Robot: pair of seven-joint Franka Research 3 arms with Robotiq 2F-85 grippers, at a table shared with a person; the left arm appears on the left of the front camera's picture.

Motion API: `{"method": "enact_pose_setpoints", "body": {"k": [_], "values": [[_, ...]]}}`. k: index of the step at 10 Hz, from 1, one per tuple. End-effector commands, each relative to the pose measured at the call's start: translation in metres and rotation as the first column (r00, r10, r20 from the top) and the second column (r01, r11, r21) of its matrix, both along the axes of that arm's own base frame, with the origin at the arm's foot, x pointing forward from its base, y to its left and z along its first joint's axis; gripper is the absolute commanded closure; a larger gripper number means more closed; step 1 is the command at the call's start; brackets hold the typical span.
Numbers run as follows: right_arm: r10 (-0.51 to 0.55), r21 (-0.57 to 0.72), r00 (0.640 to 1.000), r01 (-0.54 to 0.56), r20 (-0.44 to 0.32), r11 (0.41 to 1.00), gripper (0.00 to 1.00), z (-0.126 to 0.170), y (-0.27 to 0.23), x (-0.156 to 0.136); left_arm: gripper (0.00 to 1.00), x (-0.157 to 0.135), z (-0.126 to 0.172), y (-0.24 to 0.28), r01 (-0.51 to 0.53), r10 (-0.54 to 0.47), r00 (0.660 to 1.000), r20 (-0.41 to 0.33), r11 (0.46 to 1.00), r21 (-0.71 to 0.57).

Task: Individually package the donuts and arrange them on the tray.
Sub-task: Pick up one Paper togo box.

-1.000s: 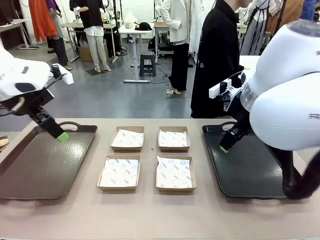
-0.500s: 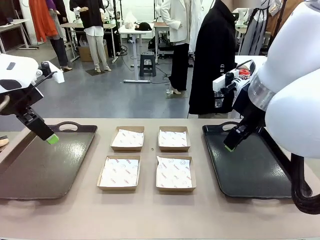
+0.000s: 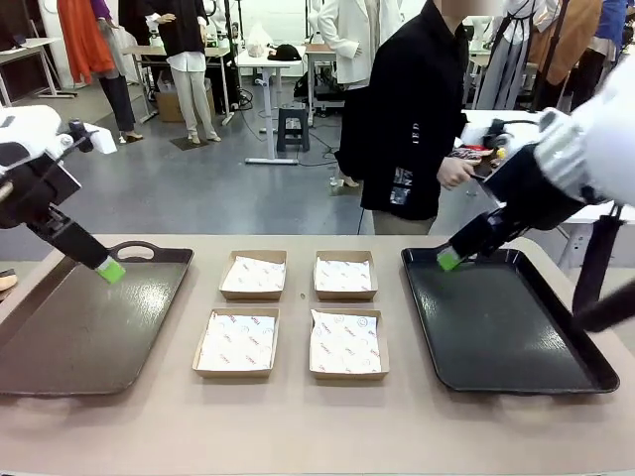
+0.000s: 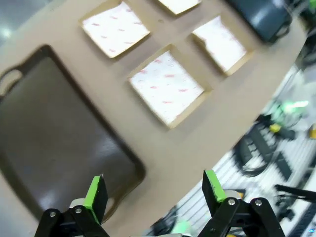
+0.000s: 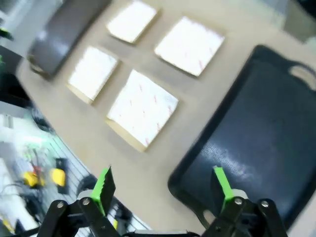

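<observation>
Cardboard boxes [image 3: 235,374], paper-lined, sit between dark trays [image 3: 496,327]; your left gripper [image 4: 155,190] and right gripper [image 5: 163,185] hover spread wide and empty, and since the donuts cannot be located, reaching early risks striking the person's hand [image 3: 454,175].

1. The front view is lit brightly and evenly from overhead, and the table [image 3: 317,426] and the room behind it are rendered sharp.
2. A broad pale sheen is seen on the left tray [image 3: 89,337], and smaller streaks of glare are seen on the right tray [image 3: 506,337].
3. Only thin, soft shadows are cast around the four boxes [image 3: 236,343].
4. The left wrist view is smeared by motion blur: the edges of the boxes and tray are softened, and the floor beyond the table edge is reduced to dark and bright patches.
5. The right wrist view is blurred likewise, and white highlights are seen on the dark tray.
6. Straight edges are slightly bowed in both wrist views.
</observation>
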State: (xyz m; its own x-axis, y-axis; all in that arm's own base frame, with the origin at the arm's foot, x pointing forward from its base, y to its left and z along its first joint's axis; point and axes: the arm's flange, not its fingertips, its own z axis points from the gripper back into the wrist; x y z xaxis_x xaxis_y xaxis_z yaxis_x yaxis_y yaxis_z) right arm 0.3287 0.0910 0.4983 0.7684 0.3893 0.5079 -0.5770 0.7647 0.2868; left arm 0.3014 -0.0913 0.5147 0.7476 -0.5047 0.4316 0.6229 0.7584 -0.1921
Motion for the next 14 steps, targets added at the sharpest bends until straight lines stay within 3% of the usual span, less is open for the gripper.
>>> {"method": "enact_pose_setpoints", "body": {"k": [1, 2, 5, 7, 9, 12, 14], "values": [[0.009, 0.591, 0.975, 0.126, -0.22, 0.797, 0.0, -0.048, -0.049, -0.002, 0.0, 0.011, -0.014, 0.025, -0.093, 0.063, 0.992, -0.108, 0.949, -0.3], [0.03, 0.672, 0.96, 0.172, -0.278, 0.721, 0.0, -0.065, -0.072, 0.003, 0.0, 0.013, -0.023, 0.045, -0.173, 0.094, 0.976, -0.194, 0.877, -0.448], [0.055, 0.737, 0.918, 0.278, -0.393, 0.616, 0.0, -0.099, -0.121, 0.006, 0.0, 0.005, -0.048, 0.1, -0.282, 0.115, 0.951, -0.288, 0.71, -0.645], [0.053, 0.759, 0.898, 0.337, -0.438, 0.558, 0.0, -0.122, -0.155, 0.0, 0.0, -0.006, -0.065, 0.13, -0.318, 0.124, 0.939, -0.321, 0.668, -0.673], [0.052, 0.751, 0.886, 0.358, -0.461, 0.555, 0.0, -0.132, -0.174, -0.012, 0.0, -0.014, -0.077, 0.155, -0.36, 0.164, 0.928, -0.334, 0.624, -0.693], [0.047, 0.74, 0.883, 0.36, -0.466, 0.568, 0.0, -0.13, -0.182, -0.025, 0.0, -0.03, -0.095, 0.197, -0.353, 0.099, 0.93, -0.353, 0.505, -0.788], [0.044, 0.733, 0.881, 0.363, -0.47, 0.575, 0.0, -0.126, -0.179, -0.023, 0.0, -0.04, -0.104, 0.203, -0.367, 0.082, 0.925, -0.372, 0.457, -0.811]]}}
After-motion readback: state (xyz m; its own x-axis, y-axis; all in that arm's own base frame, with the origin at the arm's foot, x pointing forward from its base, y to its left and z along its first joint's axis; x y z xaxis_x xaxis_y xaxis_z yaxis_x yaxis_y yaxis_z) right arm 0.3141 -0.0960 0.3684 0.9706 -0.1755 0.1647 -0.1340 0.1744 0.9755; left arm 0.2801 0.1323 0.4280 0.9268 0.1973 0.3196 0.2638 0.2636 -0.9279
